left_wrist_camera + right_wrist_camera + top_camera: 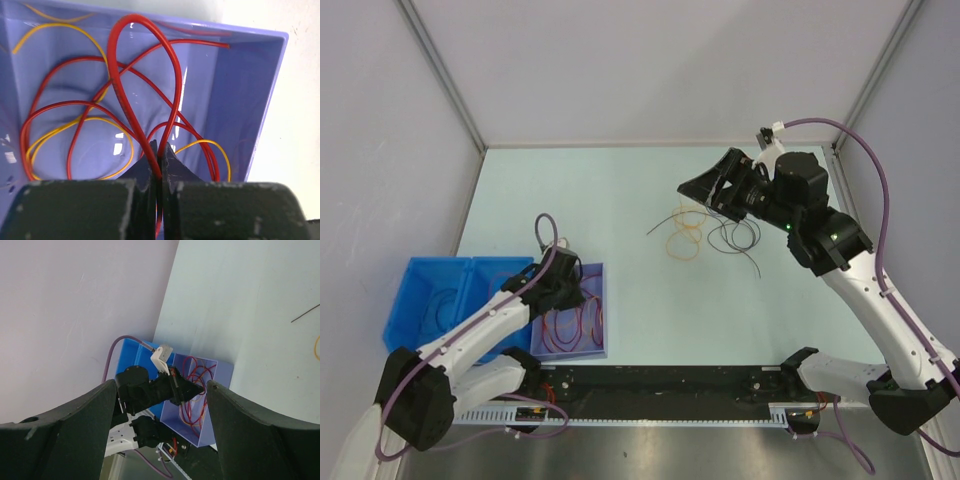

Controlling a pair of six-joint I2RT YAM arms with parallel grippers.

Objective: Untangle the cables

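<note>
A: Well, what is closest to us?
B: The black left claw (160,155). It sits down in the shallow purple plastic tray (245,100), at the near left of the pale green table (620,190).
A: Is the claw holding something?
B: Yes. It is squeezed tight on a thick red wire loop (118,85). The loop stands up from the claw tips in a tall arch.
A: What else lies in the tray?
B: More thin red wires (75,103) and thin yellow wires (95,119), curled over one another on the tray floor.
A: And next to the tray?
B: A bright blue plastic bin with two parts (430,275), just on its left. Something thin lies inside, maybe wire, but it is too small to tell.
A: What is farther out?
B: A little loose pile in the middle of the table, well apart from the tray. It has thin orange wire rings (683,242) and thin dark wires (735,238) crossing each other.
A: Where is the other claw?
B: The black right claw (712,188) hangs at the far side, just beside that pile. Its two fingers are spread wide with nothing between them.
</note>
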